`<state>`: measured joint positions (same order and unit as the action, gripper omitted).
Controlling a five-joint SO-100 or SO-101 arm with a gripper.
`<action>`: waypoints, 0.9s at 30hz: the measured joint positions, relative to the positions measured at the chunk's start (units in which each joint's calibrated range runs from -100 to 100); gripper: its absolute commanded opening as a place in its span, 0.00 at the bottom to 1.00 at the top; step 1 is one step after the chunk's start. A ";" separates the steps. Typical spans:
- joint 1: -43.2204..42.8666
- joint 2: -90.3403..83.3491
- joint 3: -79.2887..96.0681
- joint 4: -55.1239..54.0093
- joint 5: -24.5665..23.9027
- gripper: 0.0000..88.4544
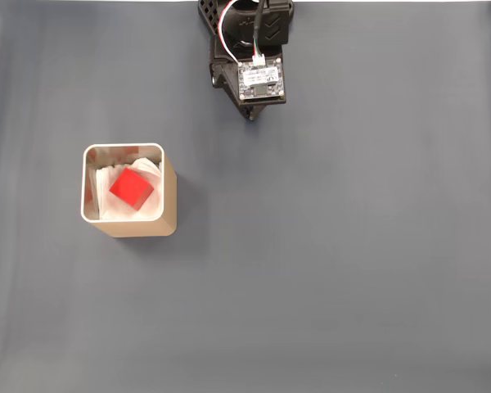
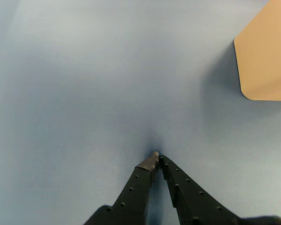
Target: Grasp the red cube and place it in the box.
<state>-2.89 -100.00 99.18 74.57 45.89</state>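
Observation:
The red cube (image 1: 131,187) lies tilted on white paper inside the tan box (image 1: 168,205), which stands left of centre in the fixed view. My gripper (image 1: 250,115) sits folded at the top middle of that view, far up and to the right of the box. In the wrist view my gripper (image 2: 157,156) enters from the bottom edge, its black fingers meeting at the tips with nothing between them, just above the mat. One tan wall of the box (image 2: 267,56) shows at the top right of the wrist view.
A plain grey-blue mat (image 1: 352,262) covers the whole table. A small circuit board with wires (image 1: 259,79) rides on the arm at the top of the fixed view.

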 measured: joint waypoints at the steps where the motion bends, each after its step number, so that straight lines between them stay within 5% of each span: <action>1: 0.00 0.00 0.00 0.00 0.00 0.02; 27: 2.25 0.00 0.00 0.00 0.10 0.02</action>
<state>-0.64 -100.00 99.18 74.57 45.98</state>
